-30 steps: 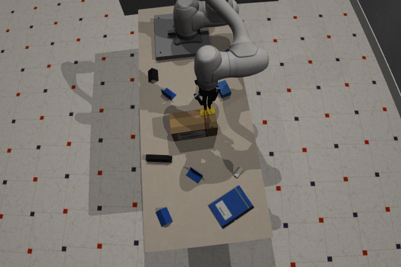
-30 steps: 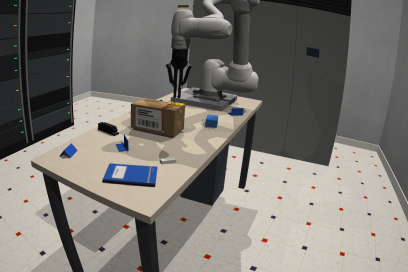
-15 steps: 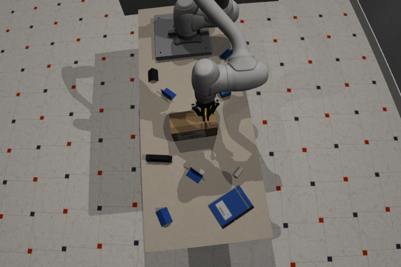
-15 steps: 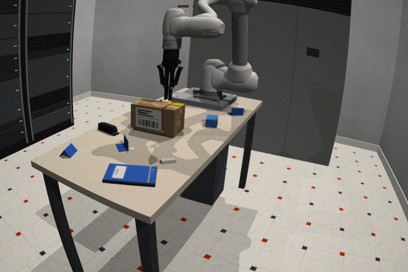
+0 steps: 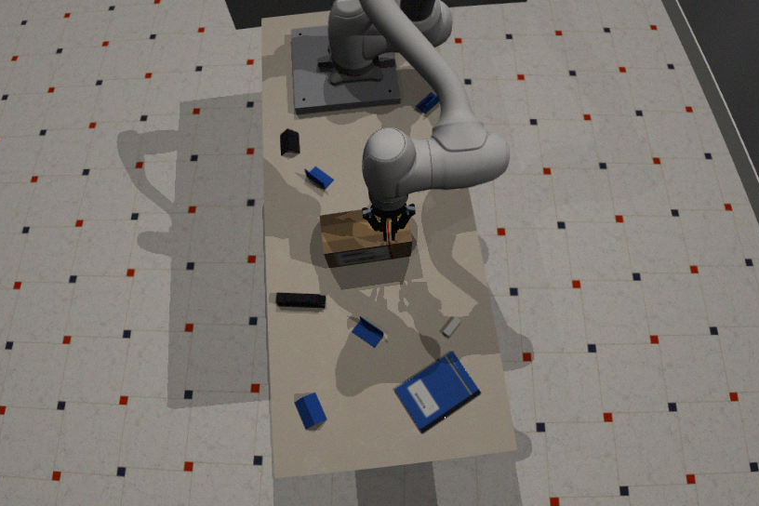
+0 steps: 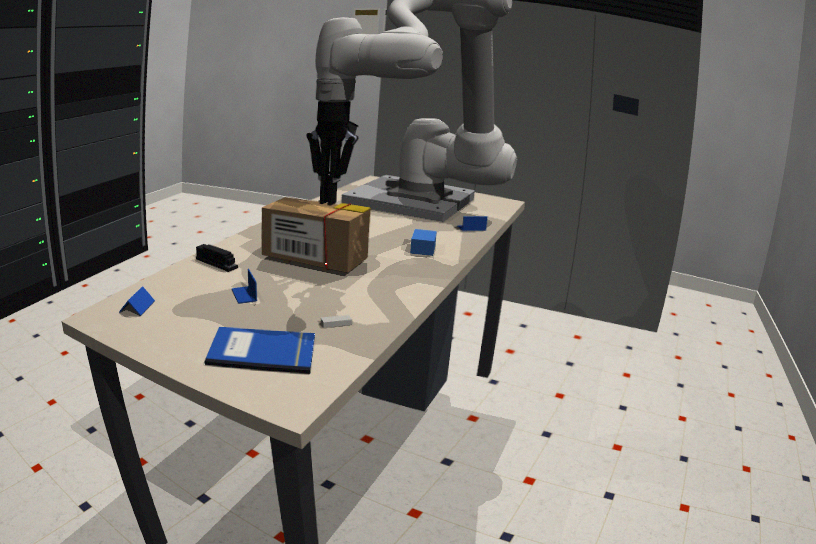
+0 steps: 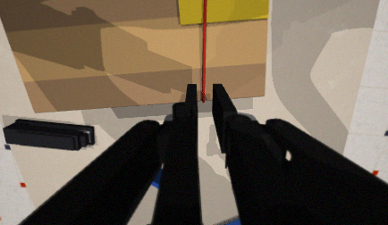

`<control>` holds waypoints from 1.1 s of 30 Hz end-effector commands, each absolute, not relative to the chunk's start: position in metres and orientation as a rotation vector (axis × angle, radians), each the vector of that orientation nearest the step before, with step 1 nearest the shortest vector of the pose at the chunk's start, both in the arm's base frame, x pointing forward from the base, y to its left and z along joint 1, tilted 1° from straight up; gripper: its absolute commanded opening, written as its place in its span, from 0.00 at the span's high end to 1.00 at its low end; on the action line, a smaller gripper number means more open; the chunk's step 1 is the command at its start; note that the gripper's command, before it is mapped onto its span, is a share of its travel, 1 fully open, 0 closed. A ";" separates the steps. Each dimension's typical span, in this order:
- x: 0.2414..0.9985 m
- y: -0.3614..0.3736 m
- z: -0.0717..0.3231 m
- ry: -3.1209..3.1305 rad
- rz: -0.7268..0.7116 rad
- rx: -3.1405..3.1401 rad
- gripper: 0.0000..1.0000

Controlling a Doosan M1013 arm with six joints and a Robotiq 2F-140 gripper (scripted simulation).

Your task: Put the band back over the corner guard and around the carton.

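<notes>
The brown carton (image 5: pixel 344 238) (image 6: pixel 351 240) (image 7: pixel 134 40) stands on the table and looks level. The yellow corner guard (image 6: pixel 356 207) (image 7: pixel 232 4) sits on its top at the far edge, near the right end. The red band (image 6: pixel 325 240) (image 7: pixel 204 49) runs over the guard, straight across the top and down the labelled face. Its path on the back and underside is hidden. My gripper (image 5: pixel 389 238) (image 6: pixel 327 201) (image 7: pixel 204 98) is open by a narrow gap, over the carton's top near the labelled face. The band shows in that gap, with space on both sides.
A black stapler (image 5: pixel 299 299) (image 6: pixel 215 255) (image 7: pixel 49 135), blue angle pieces (image 5: pixel 367 332) (image 5: pixel 311 411) (image 5: pixel 319 178), a small light block (image 5: pixel 450 326) and a blue binder (image 5: pixel 437 391) lie around the carton. A blue block (image 6: pixel 423 242) and a black block (image 5: pixel 289 142) lie nearer the arm's base.
</notes>
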State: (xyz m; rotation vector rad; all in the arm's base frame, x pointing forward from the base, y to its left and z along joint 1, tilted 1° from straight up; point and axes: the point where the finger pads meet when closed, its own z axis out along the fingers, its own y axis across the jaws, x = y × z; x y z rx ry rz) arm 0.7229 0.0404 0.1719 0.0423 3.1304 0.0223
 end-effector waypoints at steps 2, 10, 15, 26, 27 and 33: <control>0.722 0.041 0.172 3.135 0.020 0.053 0.82; 0.722 0.041 0.172 3.135 0.020 0.053 0.82; 0.722 0.041 0.172 3.135 0.020 0.053 0.82; 0.722 0.041 0.169 3.134 0.020 0.053 0.82; 0.722 0.041 0.169 3.134 0.020 0.053 0.82; 0.723 0.041 0.165 3.132 0.020 0.053 0.82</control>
